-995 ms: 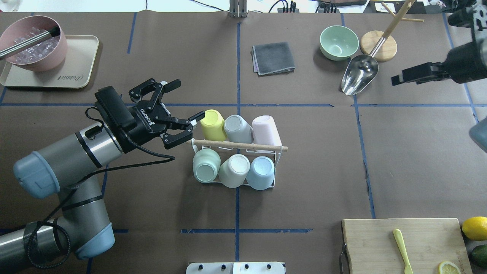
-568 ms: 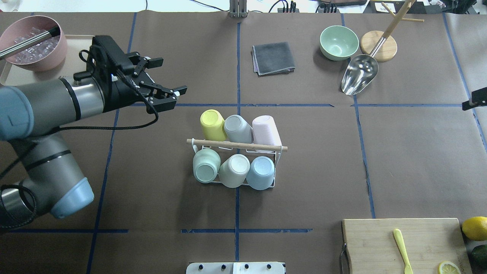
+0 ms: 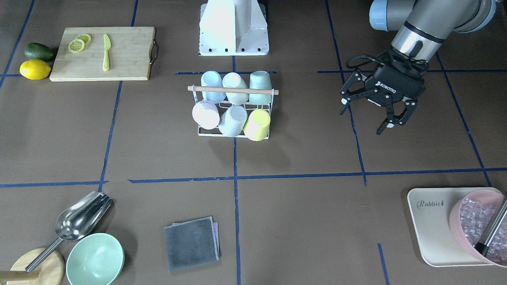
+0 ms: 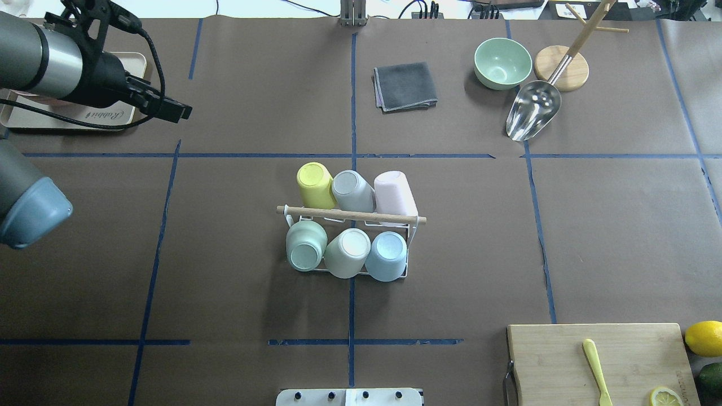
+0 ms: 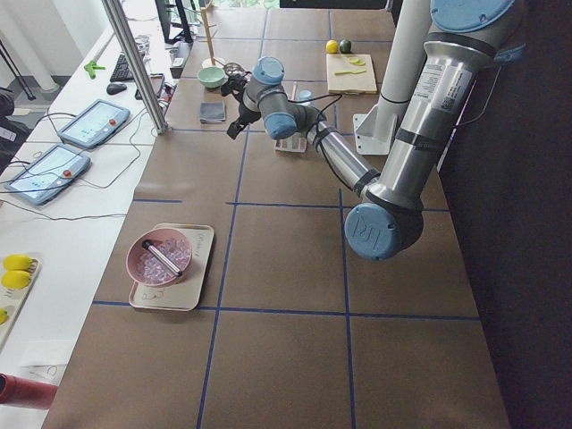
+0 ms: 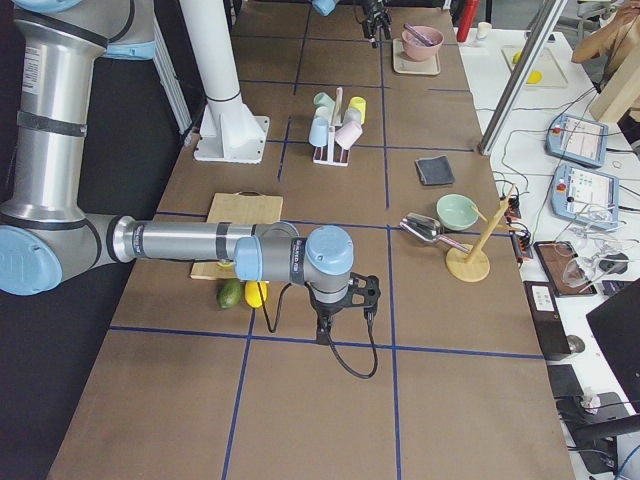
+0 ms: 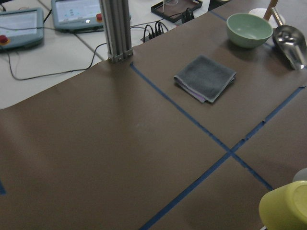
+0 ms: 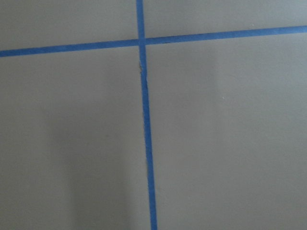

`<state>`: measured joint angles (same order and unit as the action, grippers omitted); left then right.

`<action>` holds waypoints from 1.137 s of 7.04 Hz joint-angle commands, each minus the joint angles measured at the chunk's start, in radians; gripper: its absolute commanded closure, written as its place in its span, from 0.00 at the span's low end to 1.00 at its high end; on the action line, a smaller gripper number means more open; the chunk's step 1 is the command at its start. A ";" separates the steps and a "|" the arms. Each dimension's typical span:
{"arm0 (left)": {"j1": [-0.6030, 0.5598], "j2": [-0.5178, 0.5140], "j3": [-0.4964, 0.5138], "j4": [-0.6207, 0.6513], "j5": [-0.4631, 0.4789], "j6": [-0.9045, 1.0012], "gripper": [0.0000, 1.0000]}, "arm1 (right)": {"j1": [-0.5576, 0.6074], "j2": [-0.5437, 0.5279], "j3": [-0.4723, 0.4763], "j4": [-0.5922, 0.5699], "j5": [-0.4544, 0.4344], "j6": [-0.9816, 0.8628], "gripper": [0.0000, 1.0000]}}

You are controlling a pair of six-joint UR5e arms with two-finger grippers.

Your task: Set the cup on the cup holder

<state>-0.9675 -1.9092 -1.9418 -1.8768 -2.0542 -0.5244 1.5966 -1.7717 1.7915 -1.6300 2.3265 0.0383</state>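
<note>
The cup holder, a white wire rack with a wooden rod [image 4: 350, 215] across its top, stands mid-table and also shows in the front view [image 3: 233, 90]. Several cups sit upturned on its prongs, among them a yellow cup [image 4: 315, 184] at the far left corner, also seen in the front view [image 3: 257, 124] and the left wrist view [image 7: 288, 211]. My left gripper [image 3: 361, 122] is open and empty, raised well to the left of the rack; in the overhead view it [image 4: 175, 111] hangs near the tray. My right gripper [image 6: 345, 308] shows only in the right side view, open and empty.
A beige tray [image 3: 429, 221] with a pink bowl [image 3: 475, 221] sits at the far left. A grey cloth [image 4: 405, 85], green bowl [image 4: 502, 62] and metal scoop [image 4: 533, 115] lie at the back. A cutting board [image 4: 598, 361] and lemon [image 4: 704, 337] are near right.
My left gripper has pulled away from the yellow cup on the rack, back and far left toward the tray. My right gripper has left the overhead view.
</note>
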 commanded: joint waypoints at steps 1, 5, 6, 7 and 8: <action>-0.080 0.001 -0.003 0.247 -0.101 -0.002 0.00 | 0.045 0.001 0.005 -0.048 -0.032 -0.055 0.00; -0.174 0.217 0.063 0.295 -0.119 0.044 0.00 | 0.046 -0.009 0.006 -0.047 -0.108 -0.054 0.00; -0.219 0.272 0.070 0.295 -0.170 0.062 0.00 | 0.046 -0.012 0.009 -0.047 -0.104 -0.055 0.00; -0.314 0.301 0.117 0.303 -0.261 0.154 0.00 | 0.046 -0.018 0.008 -0.044 -0.099 -0.054 0.00; -0.377 0.343 0.165 0.307 -0.297 0.296 0.00 | 0.046 -0.017 0.005 -0.037 -0.104 -0.054 0.00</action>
<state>-1.2645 -1.6136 -1.8274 -1.5750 -2.2921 -0.3617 1.6428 -1.7874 1.7987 -1.6729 2.2244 -0.0157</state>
